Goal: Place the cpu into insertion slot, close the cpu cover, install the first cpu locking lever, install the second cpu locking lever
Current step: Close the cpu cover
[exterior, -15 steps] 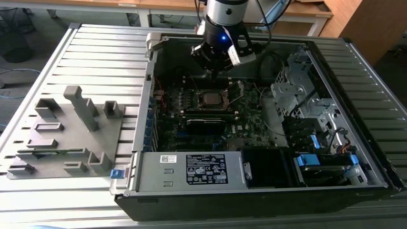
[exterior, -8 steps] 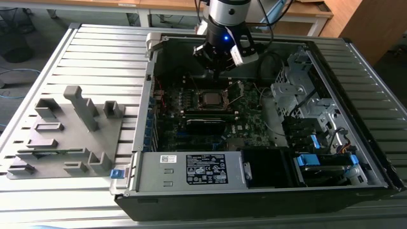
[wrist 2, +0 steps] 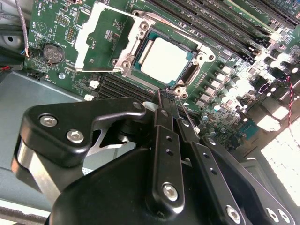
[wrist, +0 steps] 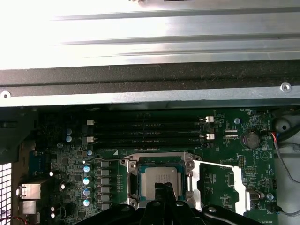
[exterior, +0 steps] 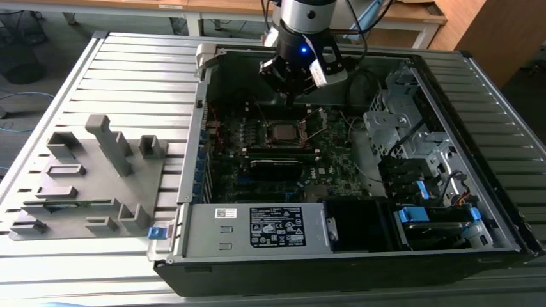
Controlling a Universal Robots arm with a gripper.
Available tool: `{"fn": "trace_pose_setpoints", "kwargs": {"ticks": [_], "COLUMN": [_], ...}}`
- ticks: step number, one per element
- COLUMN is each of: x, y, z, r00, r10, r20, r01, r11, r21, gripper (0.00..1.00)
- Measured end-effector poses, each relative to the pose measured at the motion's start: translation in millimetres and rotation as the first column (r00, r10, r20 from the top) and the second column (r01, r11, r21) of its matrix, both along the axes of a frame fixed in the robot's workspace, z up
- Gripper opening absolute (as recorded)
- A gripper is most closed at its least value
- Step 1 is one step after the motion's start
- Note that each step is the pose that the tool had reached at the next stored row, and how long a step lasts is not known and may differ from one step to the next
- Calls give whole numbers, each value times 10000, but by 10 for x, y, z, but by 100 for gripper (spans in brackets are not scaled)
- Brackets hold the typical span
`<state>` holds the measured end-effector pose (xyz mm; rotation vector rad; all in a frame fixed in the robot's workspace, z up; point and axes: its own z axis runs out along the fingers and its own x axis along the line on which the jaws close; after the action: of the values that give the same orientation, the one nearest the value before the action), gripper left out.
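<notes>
The cpu (wrist 2: 164, 58) lies flat in the insertion slot (wrist 2: 191, 75) on the green motherboard, its silver top showing. The cpu cover (wrist 2: 127, 40) stands swung open to one side of the slot, off the chip. My gripper (wrist 2: 168, 96) hovers just above the slot's edge, shut, with nothing between its fingers. A thin wire locking lever (wrist 2: 187, 115) sticks up beside the fingertips. In the first wrist view the cpu (wrist: 159, 177) sits just beyond the gripper (wrist: 164, 191), with the open cpu cover (wrist: 240, 185) beside it. The exterior view has the gripper (exterior: 293, 93) above the insertion slot (exterior: 282, 133).
Long black memory slots (wrist: 147, 133) run beside the socket. The case wall (wrist: 150, 89) rises close behind them. A power supply box (exterior: 256, 227) and drive cages (exterior: 410, 134) crowd the case. A grey fixture block (exterior: 85, 179) sits on the table at the exterior view's left.
</notes>
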<state>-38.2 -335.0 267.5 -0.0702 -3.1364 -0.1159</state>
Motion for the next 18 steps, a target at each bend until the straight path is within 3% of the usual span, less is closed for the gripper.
{"fn": "trace_pose_setpoints", "kwargs": {"ticks": [12, 18], "x": [0, 48], "y": [0, 0], "z": [17, 15], "r00": [10000, 10000], "r10": [0, 1], "r20": [-1, -1], "r01": [0, -1], "r11": [10000, 10000], "r21": [0, -1], "gripper": [11, 11]}}
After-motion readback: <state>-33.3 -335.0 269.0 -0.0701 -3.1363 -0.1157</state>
